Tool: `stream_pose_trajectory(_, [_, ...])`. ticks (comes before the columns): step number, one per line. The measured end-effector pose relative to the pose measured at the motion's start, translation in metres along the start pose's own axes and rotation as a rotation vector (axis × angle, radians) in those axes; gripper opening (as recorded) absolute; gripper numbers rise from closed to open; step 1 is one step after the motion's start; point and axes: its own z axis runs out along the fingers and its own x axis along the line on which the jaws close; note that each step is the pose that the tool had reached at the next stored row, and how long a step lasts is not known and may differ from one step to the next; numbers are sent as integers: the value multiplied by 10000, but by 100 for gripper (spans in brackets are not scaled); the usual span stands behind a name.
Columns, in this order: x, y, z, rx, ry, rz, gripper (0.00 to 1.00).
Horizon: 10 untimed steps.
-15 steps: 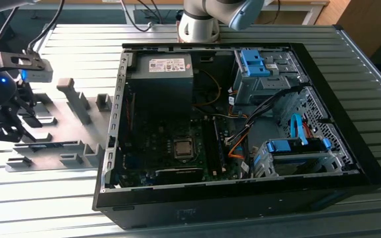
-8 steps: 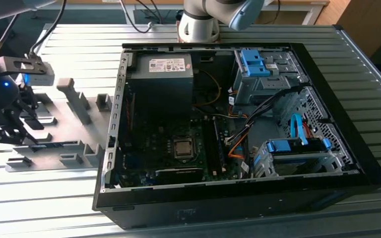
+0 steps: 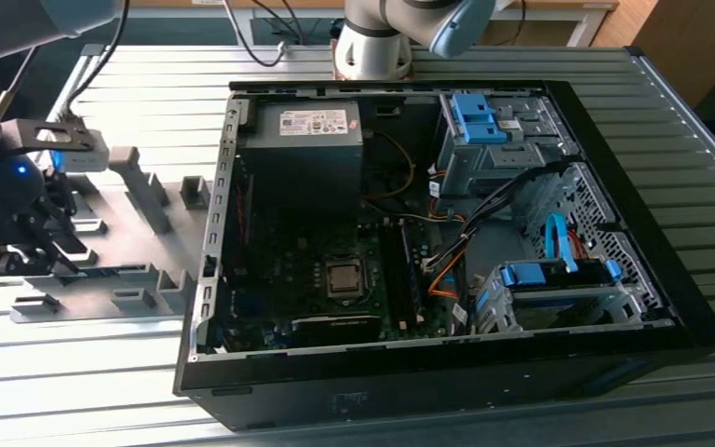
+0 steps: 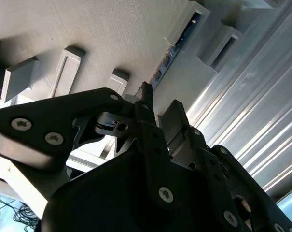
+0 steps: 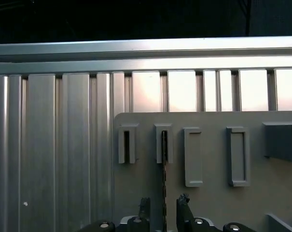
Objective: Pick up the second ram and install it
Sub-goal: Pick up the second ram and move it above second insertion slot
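The second ram (image 5: 163, 174) is being straddled by the gripper (image 5: 164, 207). The stick is standing on edge in a slotted grey bracket block (image 5: 169, 145) on the fixture plate (image 5: 213, 208). The fingers (image 5: 184, 209) are being held apart on either side of it, seemingly without contact, though the tips are partly cut off.

For the grasp to be made well, the stick should probably be centred between the pads. The closure should be made squarely on its flat faces, so that the board is not being levered against the bracket.

The plate is lying on a ribbed aluminium table (image 3: 693, 130). On the exterior view's right of the plate an open computer case (image 3: 457, 391) is lying on its side. Its motherboard (image 3: 320, 251) is being left exposed, and cables are crowding the drive cages.
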Motion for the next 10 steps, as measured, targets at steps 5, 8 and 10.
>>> stream_pose_trajectory(5, [1,2,67,0,0,0,35])
stream_pose_trajectory(8, [0,4,90,0,0,1,35])
stream_pose_trajectory(10, [-1,4,101,0,0,1,35])
